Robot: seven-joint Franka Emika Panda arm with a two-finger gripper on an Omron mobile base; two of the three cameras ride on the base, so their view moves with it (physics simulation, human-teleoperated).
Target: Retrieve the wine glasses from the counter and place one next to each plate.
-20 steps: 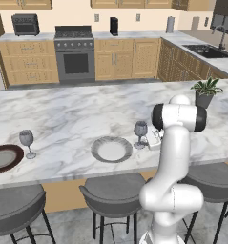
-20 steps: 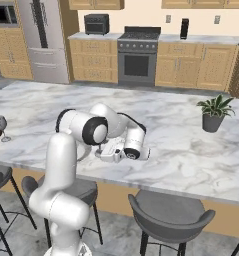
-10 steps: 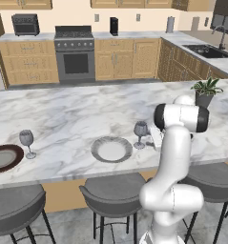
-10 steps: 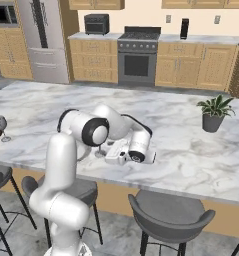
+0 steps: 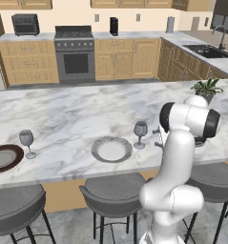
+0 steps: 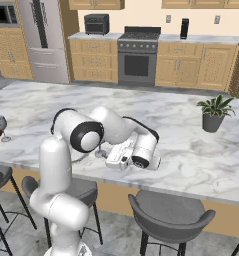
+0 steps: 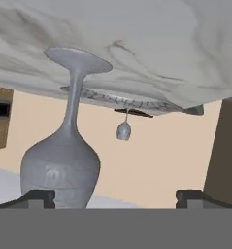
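One wine glass point(image 5: 140, 133) stands upright on the marble island just right of the light grey plate point(image 5: 111, 149). My gripper point(image 5: 157, 137) is open a short way to its right, level with the bowl and holding nothing. The hand view is upside down: this glass point(image 7: 64, 160) looms close by the left fingertip point(image 7: 37, 197), apart from it, with the light plate point(image 7: 112, 99) behind it. The second wine glass point(image 5: 26, 142) stands beside the dark plate point(image 5: 3, 157) at the island's left end, also seen as a small glass point(image 7: 123, 129) far off. From the right, my arm hides most of the near glass; my gripper point(image 6: 111, 159) points left.
A potted plant point(image 5: 207, 89) stands on the island to my right. Stools point(image 5: 113, 195) line the island's near edge. A counter point(image 5: 134, 36) on wooden cabinets with a stove point(image 5: 75, 59) runs along the back wall, with a sink point(image 5: 208, 51) at the right.
The gripper has drawn back to the right, away from the glass beside the light plate, with its jaws wide. Both glasses and plates stay put.
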